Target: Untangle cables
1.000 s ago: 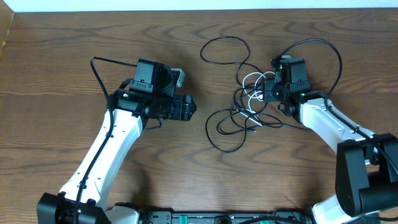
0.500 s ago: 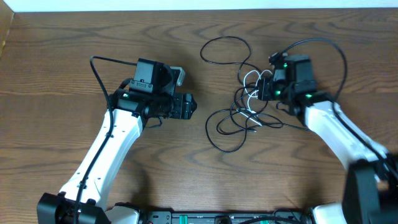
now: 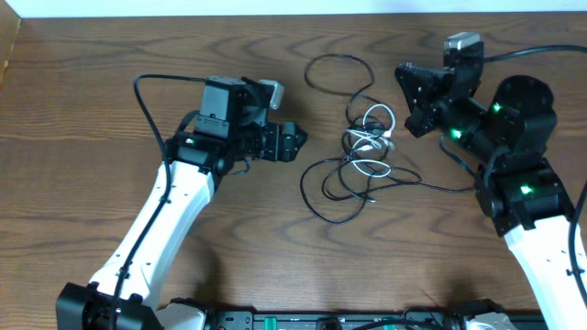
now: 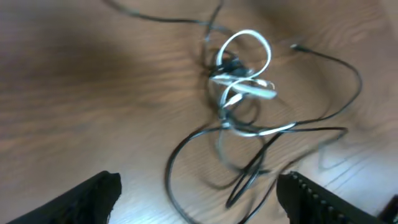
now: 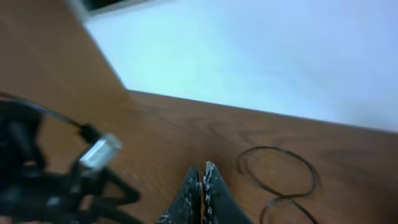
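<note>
The cables (image 3: 359, 158) lie in a tangle at mid-table: several thin black cords with one white cord (image 3: 372, 121) looped at the top. A black loop (image 3: 336, 73) trails toward the far edge. My left gripper (image 3: 293, 144) is open and empty just left of the tangle. In the left wrist view its jaws (image 4: 199, 193) frame the black cords (image 4: 249, 163), with the white cord (image 4: 246, 67) beyond. My right gripper (image 3: 405, 79) is raised right of the tangle. Its fingers (image 5: 202, 173) are shut, with no cord seen between them.
The table's far edge (image 3: 293, 14) meets a white wall. In the right wrist view the left arm (image 5: 56, 180) shows blurred at the lower left, and a black cable loop (image 5: 280, 169) lies on the wood to the right of the fingers.
My right arm has lifted and moved toward the far edge, off the tangle. My left gripper has moved right toward the cables. The white loop has shifted slightly.
</note>
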